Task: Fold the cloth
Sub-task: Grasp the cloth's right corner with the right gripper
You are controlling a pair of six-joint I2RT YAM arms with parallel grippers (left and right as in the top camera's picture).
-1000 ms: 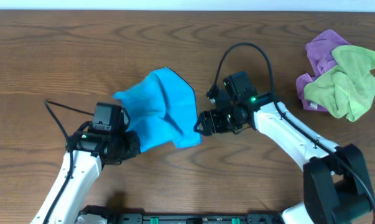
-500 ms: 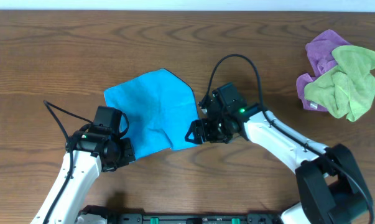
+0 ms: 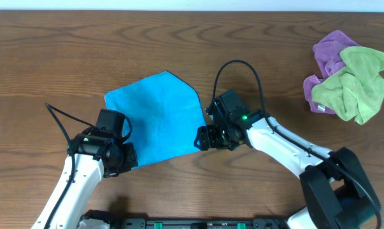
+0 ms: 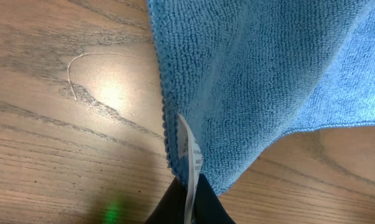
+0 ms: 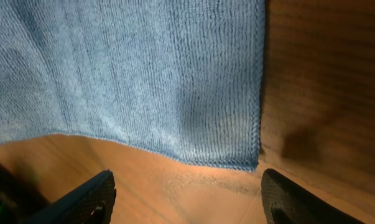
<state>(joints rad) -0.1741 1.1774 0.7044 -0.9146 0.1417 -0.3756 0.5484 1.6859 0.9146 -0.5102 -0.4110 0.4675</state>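
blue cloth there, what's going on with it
The cloth lies spread almost flat on the table, not yet folded. The left gripper is shut on its near-left corner, by the white label. The right gripper is open just off the near-right corner, holding nothing.

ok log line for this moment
left jaws: shut on cloth corner | right jaws: open, holding nothing | cloth: spread on table, not folded

cloth (image 3: 156,117): was bunched and lifted, now lies flat and wider
right gripper (image 3: 200,137): moved toward 7 o'clock, down by the cloth's corner
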